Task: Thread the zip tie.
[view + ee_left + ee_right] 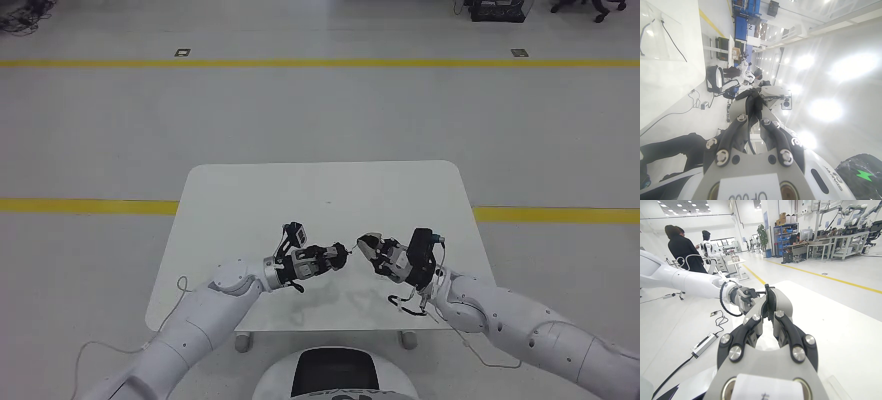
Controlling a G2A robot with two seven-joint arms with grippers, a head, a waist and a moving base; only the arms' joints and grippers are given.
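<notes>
Right pincer [768, 294]: grey fingers with black ribbed pads, pressed narrow on the zip tie [766, 287]. Small black blocky end of the tie pokes out past the tips. Its thin black strap runs straight across to the left pincer [339, 256], which is likewise clamped tight on it. Pincers meet tip to tip above the near half of the bench [320, 190], a smooth white slab with rounded corners. Zip tie is held in air between them, off the surface.

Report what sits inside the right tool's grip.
A black zip tie is clamped in the right tool, one end poking out past the tips. The stretch gripped between the pads is covered, so its length there cannot be seen.
</notes>
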